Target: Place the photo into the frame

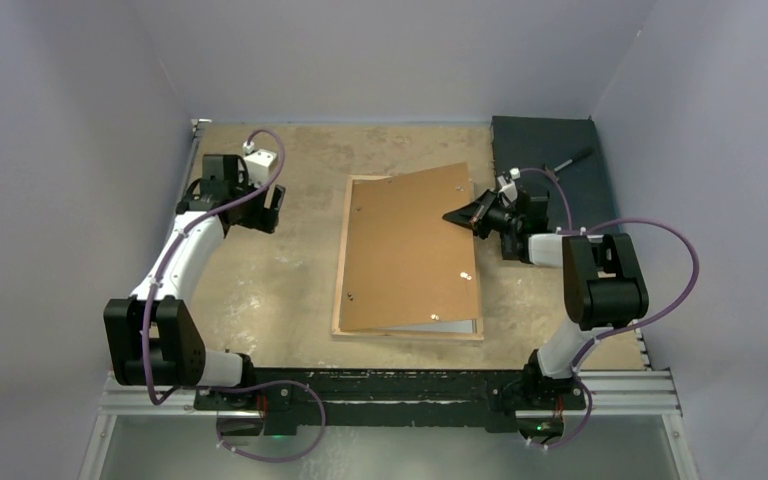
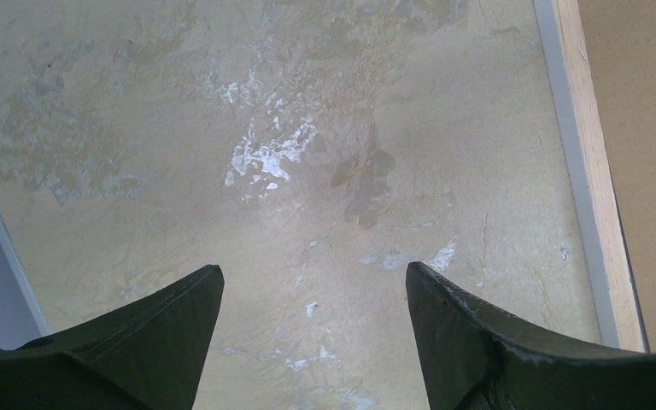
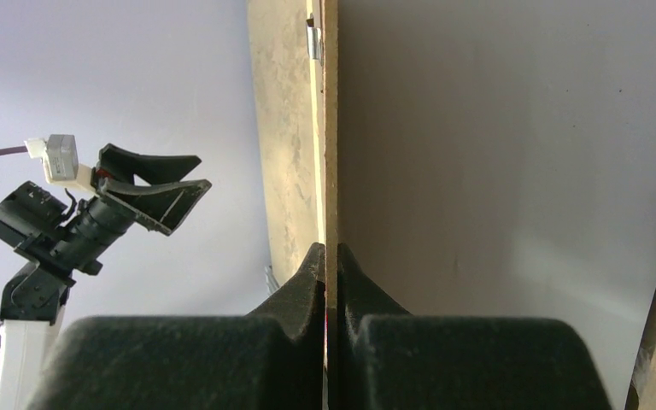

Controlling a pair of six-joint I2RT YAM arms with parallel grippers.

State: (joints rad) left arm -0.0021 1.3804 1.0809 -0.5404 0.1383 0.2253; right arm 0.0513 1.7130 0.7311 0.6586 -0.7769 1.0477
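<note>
**Photo (image 1: pixel 450 323) likely seated in frame; right arm holds backing board up**

Large rectangular photo: only a pale sliver shows, at the near edge under the board. I take it for the plain white back but can't confirm. The pale face beside the board in the right wrist view may be the same sheet.

Large rectangular picture frame (image 1: pixel 341 280), light wood edges up, lies face down mid-counter (image 1: pixel 260 300), long axis near–far. Plain brown backing board (image 1: pixel 410 250) rests along the frame's left long side, its right side tilted up.

Right jaws (image 3: pixel 330 252) are clenched on the board's thin right edge, toward the far corner. Left jaws (image 2: pixel 314 282) are released, holding nothing, over bare counter near the frame's far-left side.

Key relation: the photo lies below and left of the right jaws, under the board, so the right arm is the nearer one. Next move, my guess: lower the board flat, square to the rim.
</note>
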